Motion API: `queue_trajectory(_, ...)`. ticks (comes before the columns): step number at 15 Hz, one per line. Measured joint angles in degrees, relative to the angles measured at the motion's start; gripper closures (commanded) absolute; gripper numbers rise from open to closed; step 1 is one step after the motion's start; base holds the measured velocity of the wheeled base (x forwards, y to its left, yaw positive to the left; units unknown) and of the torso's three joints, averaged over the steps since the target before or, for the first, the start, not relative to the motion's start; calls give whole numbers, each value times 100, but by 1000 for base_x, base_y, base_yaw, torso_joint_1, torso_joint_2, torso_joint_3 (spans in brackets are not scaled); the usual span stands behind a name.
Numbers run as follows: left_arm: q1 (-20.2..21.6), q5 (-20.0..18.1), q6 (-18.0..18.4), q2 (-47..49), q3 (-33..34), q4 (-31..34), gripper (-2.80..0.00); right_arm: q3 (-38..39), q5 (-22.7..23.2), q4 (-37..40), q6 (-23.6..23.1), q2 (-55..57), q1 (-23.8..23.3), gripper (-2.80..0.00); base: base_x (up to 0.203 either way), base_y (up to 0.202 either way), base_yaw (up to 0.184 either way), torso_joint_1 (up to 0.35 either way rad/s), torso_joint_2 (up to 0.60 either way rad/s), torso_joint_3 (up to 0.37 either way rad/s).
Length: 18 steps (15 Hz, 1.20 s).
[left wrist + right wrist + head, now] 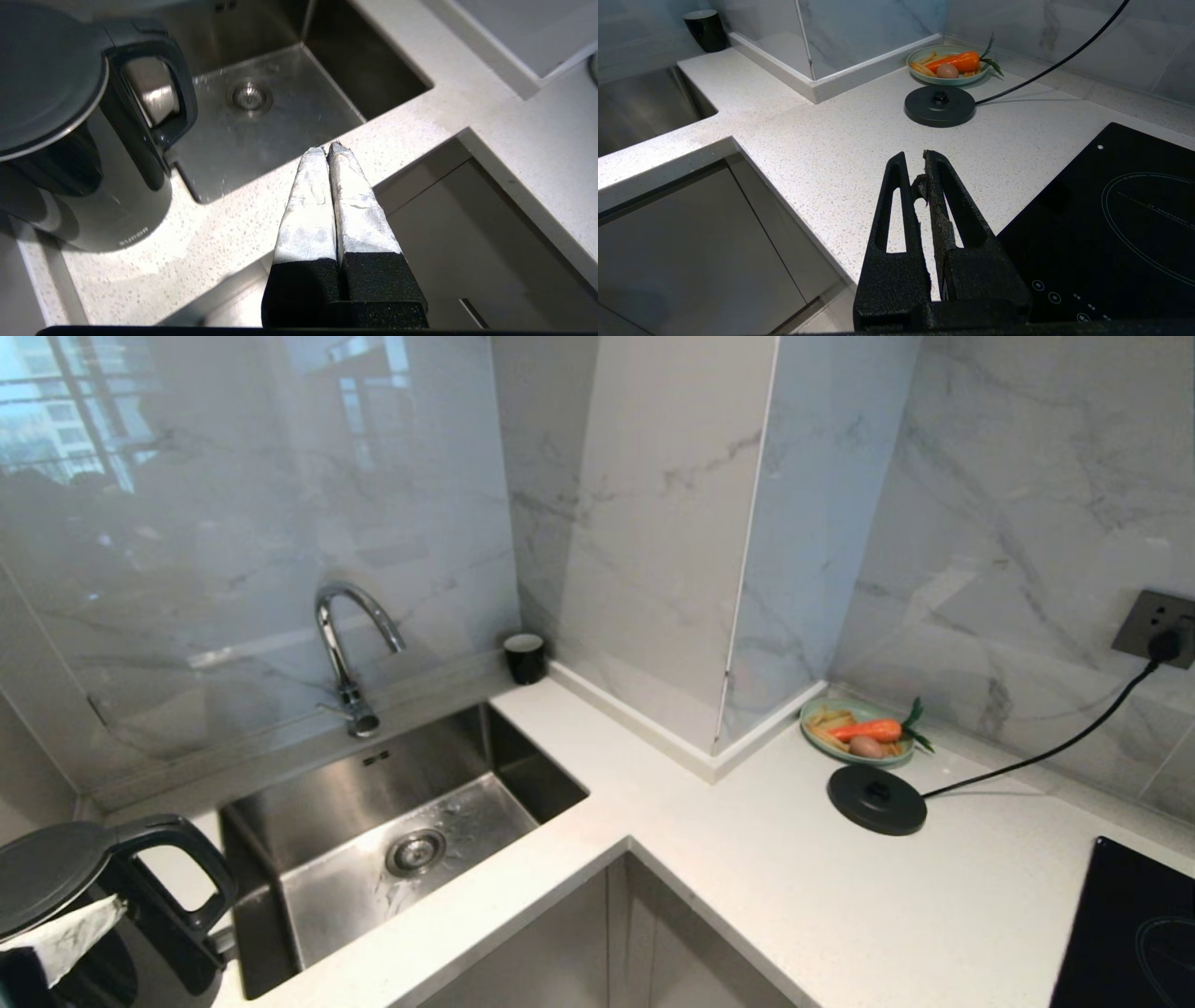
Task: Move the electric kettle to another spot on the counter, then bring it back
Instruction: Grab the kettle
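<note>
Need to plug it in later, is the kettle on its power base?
Off it: the electric kettle stands left of the sink; the power base sits bare.

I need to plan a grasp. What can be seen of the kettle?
The kettle is a glossy black jug with a flat dark-grey round lid, shut, a big black loop handle and a small white logo low on its side. It stands upright on the counter, off its power base, left of the sink, its handle turned toward the basin. Nothing grips it: the left gripper is shut, beside it and apart.
</note>
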Motion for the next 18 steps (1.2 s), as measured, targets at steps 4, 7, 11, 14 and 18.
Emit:
queue_trajectory(4, -1258, 1611, -1168, 1877, -177, -505, 0, 0, 0, 1, 1, 0, 0, 0, 0, 0, 0, 0, 0, 0)
queue_trajectory(7, -2430, 3047, -2286, 2949, -188, -801, 0, 0, 0, 4, 0, 0, 0, 0, 0, 0, 0, 0, 0, 0)
queue_trajectory(11, -2567, 3811, -2842, 3805, -86, -1363, 0, 0, 0, 2, 0, 0, 0, 0, 0, 0, 0, 0, 0, 0)
queue_trajectory(14, -2087, 3817, -2558, 4312, 171, -2311, 0, 0, 0, 0, 0, 0, 0, 0, 0, 0, 0, 0, 0, 0)
queue_trajectory(18, -1511, 3646, -1624, 4763, 882, -4165, 0, 0, 0, 2, 9, 0, 0, 0, 0, 0, 0, 0, 0, 0)
